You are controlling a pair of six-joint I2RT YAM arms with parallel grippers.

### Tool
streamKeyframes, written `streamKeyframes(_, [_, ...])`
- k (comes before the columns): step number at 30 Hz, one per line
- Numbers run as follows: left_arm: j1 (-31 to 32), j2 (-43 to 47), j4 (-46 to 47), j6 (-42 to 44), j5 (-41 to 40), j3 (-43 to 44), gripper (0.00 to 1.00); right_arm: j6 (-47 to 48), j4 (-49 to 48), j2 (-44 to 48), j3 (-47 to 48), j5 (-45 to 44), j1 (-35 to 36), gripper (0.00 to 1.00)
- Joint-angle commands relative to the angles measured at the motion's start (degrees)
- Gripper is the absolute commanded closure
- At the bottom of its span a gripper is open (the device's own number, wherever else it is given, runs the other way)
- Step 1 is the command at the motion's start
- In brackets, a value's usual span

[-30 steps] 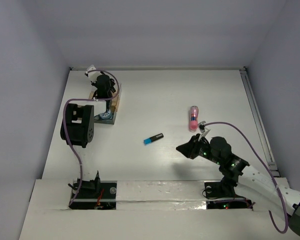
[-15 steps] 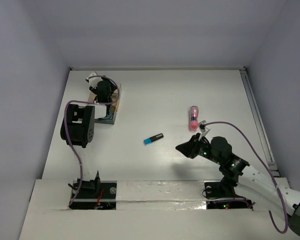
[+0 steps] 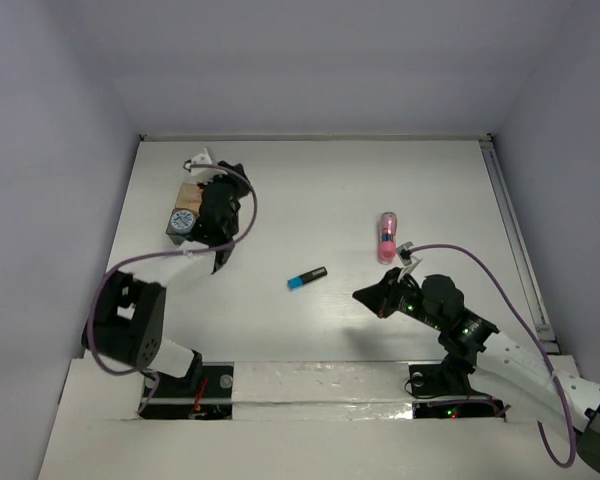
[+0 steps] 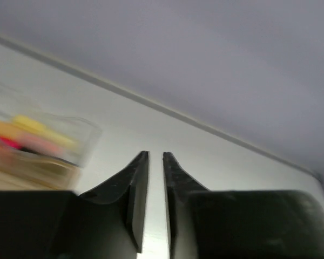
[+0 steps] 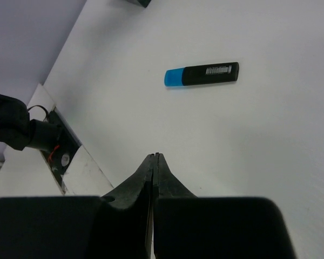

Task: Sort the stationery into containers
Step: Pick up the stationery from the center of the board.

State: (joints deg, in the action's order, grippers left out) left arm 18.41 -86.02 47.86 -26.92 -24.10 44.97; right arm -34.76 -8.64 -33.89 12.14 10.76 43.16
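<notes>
Our left gripper [image 3: 218, 263] hangs with its fingers a narrow gap apart and nothing between them, as the left wrist view shows [image 4: 155, 157]. It is just beside the boxes near the left edge of the table [image 3: 310, 180], toward the far left corner. There we see a tan box [image 3: 191, 192] and a round tub [image 3: 183, 221] at the near end of the cluster. The left wrist view shows a clear box [image 4: 70, 141], blurred, with a yellow marker [image 4: 31, 125] and something pink inside. We judge those pieces already sorted.

Our right gripper [image 3: 361, 296] is closed tip to tip [image 5: 155, 156] and carries nothing. It sits low over the table, pointing at the blue-and-black marker [image 3: 307, 277], which lies flat and loose in the middle of the table [image 5: 201, 74]. We take this as waiting, for the right arm is keeping still. The marker bears a white label [image 5: 216, 69] like a barcode, too small to read. The pink tube [image 3: 387, 236] lies loose right of the middle, also unsorted.
</notes>
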Motion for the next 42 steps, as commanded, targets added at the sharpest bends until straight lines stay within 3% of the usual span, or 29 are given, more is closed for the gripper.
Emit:
streamKeyframes(1, [8.97, 8.48, 3.91, 6.87, 3.86, -6.55, 0.88, 0.31, -3.66, -0.83, 0.16, -1.88, -0.09, 1.00])
streamKeyframes(2, [10.57, 9.72, 3.91, 7.49, 5.88, -8.04, 1.00, 0.31, -2.53, -0.57, 0.69, -3.02, -0.09, 1.00])
streamKeyframes(4, [14.96, 13.15, 3.04, 8.72, 12.54, -12.96, 1.00, 0.40, 0.02, 0.13, 1.48, -5.39, -0.09, 1.00])
streamKeyframes(9, [22.89, 17.99, -4.68, 11.88, 18.44, -19.30, 0.97, -0.04, 5.56, 5.39, 3.85, -8.82, -0.09, 0.96])
streamKeyframes(10, [22.89, 17.82, -8.36, 12.15, 20.13, -19.31, 0.86, -0.30, 6.26, 6.20, 4.03, -9.79, -0.09, 0.94])
streamKeyframes(11, [22.89, 17.29, -9.70, 13.02, 22.49, -19.31, 0.63, -0.39, 8.01, 6.81, 4.29, -12.58, -0.09, 0.89])
streamKeyframes(14, [23.42, 13.26, -12.69, 14.17, 28.74, -18.52, 0.34, -0.74, 11.79, 7.96, 5.26, -17.07, -0.09, 0.77])
streamKeyframes(17, [25.52, 7.46, -14.98, 15.57, 31.74, -15.71, 0.32, -0.48, 12.25, 7.09, 5.17, -17.45, -0.09, 0.73])
streamKeyframes(28, [30.10, -6.79, -21.48, 20.94, 29.12, -6.83, 0.37, -1.80, 14.53, 9.54, 3.15, -18.85, -0.09, 0.68])
streamKeyframes(31, [30.10, -8.99, -24.64, 21.29, 24.73, -4.81, 0.49, -1.54, 13.92, 9.72, 2.63, -18.76, -0.09, 0.68])
streamKeyframes(34, [31.94, -11.01, -26.40, 21.55, 21.03, -3.76, 0.53, -1.27, 14.62, 9.02, 3.32, -19.11, -0.09, 0.68])
streamKeyframes(38, [34.58, -13.91, -30.10, 21.73, 15.75, -1.03, 0.76, -1.01, 13.74, 8.93, 3.15, -19.03, -0.09, 0.68])
streamKeyframes(42, [35.11, -15.67, -31.07, 21.56, 13.47, 0.64, 0.87, -1.88, 15.59, 9.01, 3.68, -21.30, -0.09, 0.68])
